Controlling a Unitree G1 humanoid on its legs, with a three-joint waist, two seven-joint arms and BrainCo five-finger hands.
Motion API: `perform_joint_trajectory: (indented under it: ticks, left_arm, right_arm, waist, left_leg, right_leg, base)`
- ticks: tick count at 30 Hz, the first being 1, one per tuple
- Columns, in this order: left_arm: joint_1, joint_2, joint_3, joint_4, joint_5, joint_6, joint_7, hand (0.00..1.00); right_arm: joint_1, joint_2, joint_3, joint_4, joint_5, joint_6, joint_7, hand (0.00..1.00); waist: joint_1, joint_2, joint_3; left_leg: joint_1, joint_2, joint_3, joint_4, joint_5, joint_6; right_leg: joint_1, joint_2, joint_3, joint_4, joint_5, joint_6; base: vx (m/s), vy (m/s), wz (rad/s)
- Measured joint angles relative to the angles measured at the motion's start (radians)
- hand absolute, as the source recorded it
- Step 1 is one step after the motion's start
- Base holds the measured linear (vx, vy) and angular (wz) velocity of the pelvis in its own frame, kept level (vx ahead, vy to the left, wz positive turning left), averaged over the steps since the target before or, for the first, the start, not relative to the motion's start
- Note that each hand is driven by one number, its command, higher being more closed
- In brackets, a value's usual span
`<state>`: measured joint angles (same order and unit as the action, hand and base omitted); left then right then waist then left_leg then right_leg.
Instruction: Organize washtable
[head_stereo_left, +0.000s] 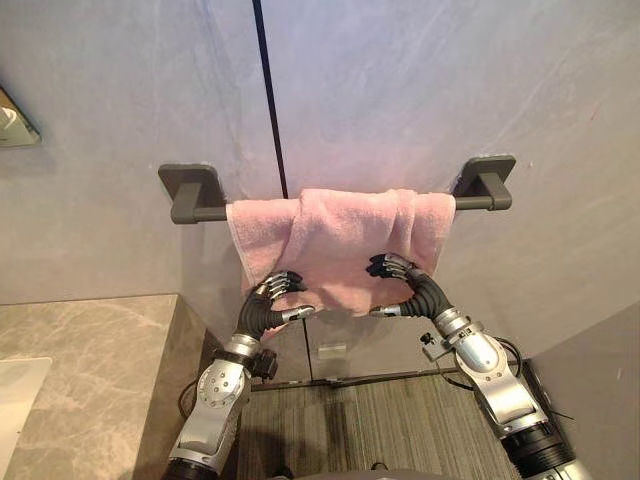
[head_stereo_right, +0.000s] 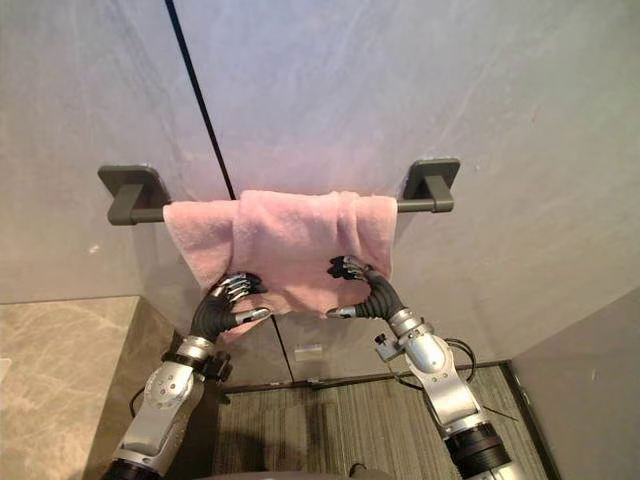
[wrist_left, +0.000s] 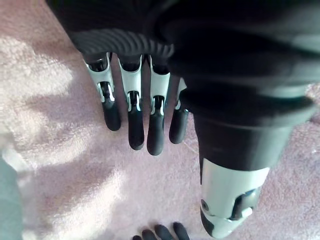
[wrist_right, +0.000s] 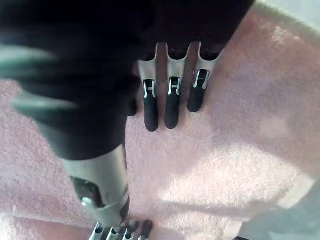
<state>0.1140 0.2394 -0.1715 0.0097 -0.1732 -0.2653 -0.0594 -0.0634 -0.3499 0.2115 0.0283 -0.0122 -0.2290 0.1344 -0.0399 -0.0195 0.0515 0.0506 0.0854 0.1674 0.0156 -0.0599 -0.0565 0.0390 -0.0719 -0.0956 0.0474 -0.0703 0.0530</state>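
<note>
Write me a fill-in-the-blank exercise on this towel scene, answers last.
The towel hanging on the bar is ____ in colour. The bar is mounted on the ____. The left robot hand and right robot hand both rest against the ____. The marble counter lies on the robot's ____ side.
Missing words: pink; wall; towel; left.

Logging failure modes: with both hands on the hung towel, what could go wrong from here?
The pink towel hangs bunched and uneven over the bar; a downward stroke could drag it off. The left hand and right hand lie flat against it, gripping nothing, so they may slide without smoothing the folds.
</note>
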Motion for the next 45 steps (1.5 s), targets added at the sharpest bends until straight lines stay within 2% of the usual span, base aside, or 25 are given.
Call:
perform_joint_trajectory:
  ticks: [12,23,37,45]
  left_arm:
    - [0.07,-0.029,0.141,-0.04,0.009,-0.006,0.018,0.0]
    - [0.104,-0.036,0.194,-0.051,0.009,-0.006,0.019,0.0]
    - [0.166,-0.095,0.317,-0.051,0.008,-0.007,0.038,0.0]
    - [0.195,-0.115,0.33,0.059,0.009,-0.004,0.036,0.0]
  right_arm:
    - [0.037,0.011,-0.099,0.035,-0.031,-0.001,-0.004,0.0]
    - [0.081,0.011,-0.173,0.05,-0.04,0.0,-0.013,0.0]
    - [0.146,0.03,-0.311,0.071,-0.042,0.014,-0.048,0.0]
    - [0.184,0.045,-0.334,0.147,-0.077,0.02,-0.053,0.0]
  waist:
    - [0.001,0.004,-0.002]
    - [0.0,0.016,-0.01]
    - [-0.001,0.017,-0.01]
    - [0.001,0.017,-0.01]
  left_leg:
    - [0.0,-0.001,-0.016,0.001,0.0,-0.001]
    - [0.001,-0.001,-0.025,0.002,0.0,-0.001]
    - [-0.002,0.001,-0.027,0.015,-0.002,-0.002]
    - [-0.006,0.001,-0.026,0.019,-0.005,-0.002]
  right_leg:
    - [0.01,-0.001,-0.016,-0.006,0.0,0.0]
    - [0.017,-0.001,-0.031,-0.006,-0.001,0.0]
    - [0.011,-0.001,-0.033,0.002,-0.006,0.0]
    - [0.007,-0.002,-0.032,0.008,-0.011,0.001]
  base:
    - [-0.01,0.001,0.03]
    - [0.0,-0.001,0.02]
    - [-0.01,0.0,0.0]
    - [0.0,0.0,0.0]
